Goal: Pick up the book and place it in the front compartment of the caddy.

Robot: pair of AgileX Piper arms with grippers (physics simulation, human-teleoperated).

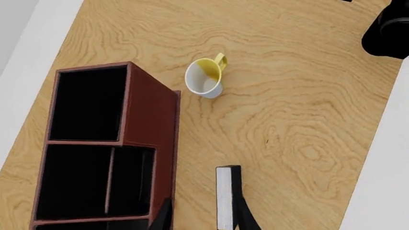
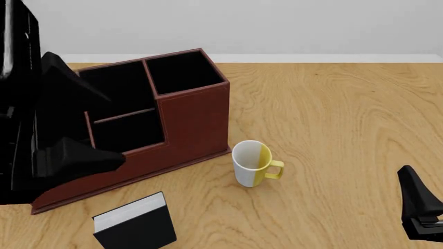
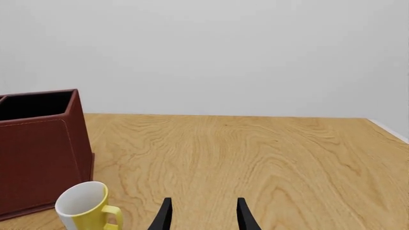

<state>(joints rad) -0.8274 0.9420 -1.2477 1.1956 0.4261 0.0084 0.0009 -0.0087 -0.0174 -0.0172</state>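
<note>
Nearest the arms, the book (image 2: 135,226) stands on the bench (image 2: 332,119), black cover facing forward, white page edges up, its long axis running roughly across the bench. It sits well to the left, just in front of the caddy (image 2: 194,122) and apart from it. In the left wrist view the book (image 1: 228,196) lies close by the left tool (image 1: 203,215), whose prongs stand apart with nothing between them; one prong overlaps it, and I cannot tell whether they touch. The left arm is plainly nearer. The right tool (image 3: 202,214), also spread and empty, hangs well apart. Farther in, a mug (image 2: 252,163) stands beside the caddy's corner.
</note>
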